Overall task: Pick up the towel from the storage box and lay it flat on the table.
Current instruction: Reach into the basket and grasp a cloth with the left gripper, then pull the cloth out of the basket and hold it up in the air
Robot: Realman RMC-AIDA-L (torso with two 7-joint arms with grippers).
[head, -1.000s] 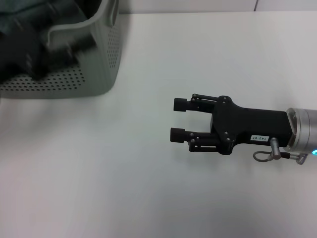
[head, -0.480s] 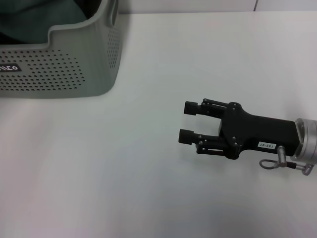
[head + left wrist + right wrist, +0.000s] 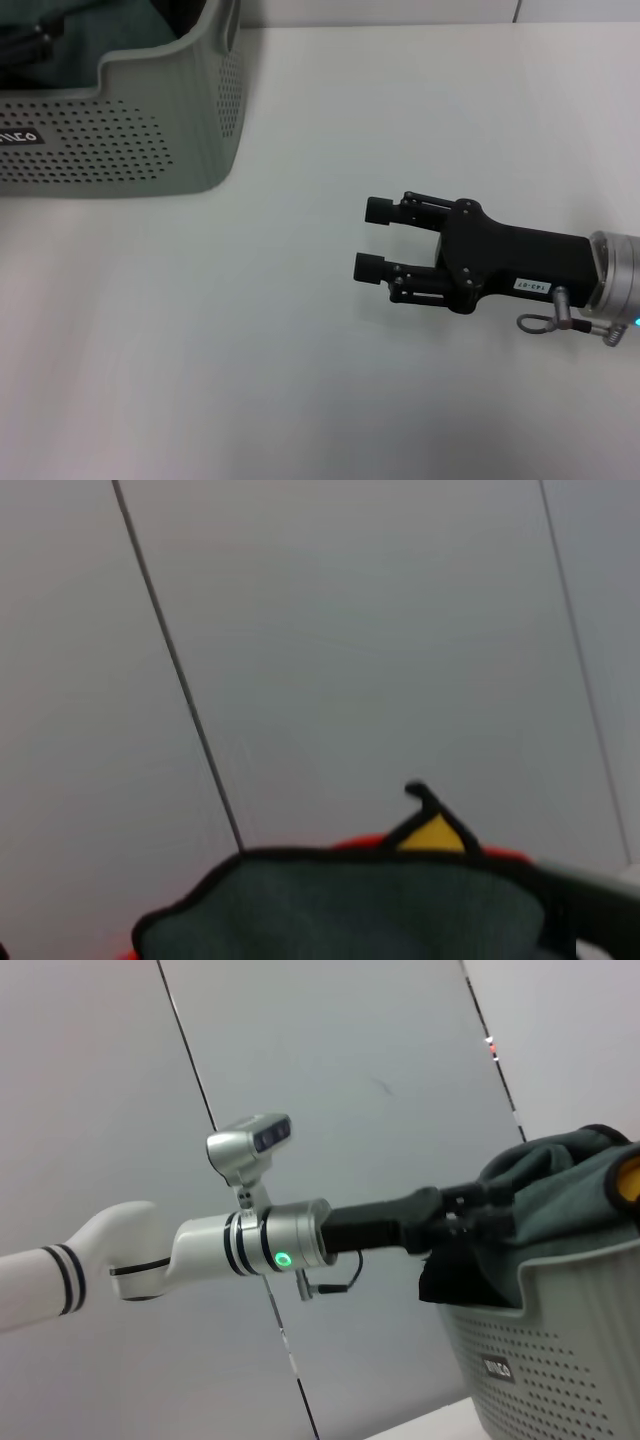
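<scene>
The towel (image 3: 560,1185) shows its dark teal side with a black border, bunched above the rim of the storage box (image 3: 560,1360). A bit of yellow peeks out at its edge (image 3: 628,1180). In the right wrist view my left gripper (image 3: 468,1215) reaches in from the side and is open at the towel's near edge. The left wrist view shows the towel (image 3: 350,910) close up with one yellow corner. In the head view the towel (image 3: 120,25) lies inside the storage box (image 3: 130,140) at the table's far left. My right gripper (image 3: 372,239) hovers open over the white table (image 3: 300,380).
The box's perforated front wall carries a small black label (image 3: 18,135). Grey wall panels stand behind the scene in both wrist views. My right arm's silver wrist (image 3: 615,275) enters from the right edge.
The blurred dark mass of my left arm over the box has pulled back toward the upper left. My right gripper drifted slightly right, then back left, staying open.
</scene>
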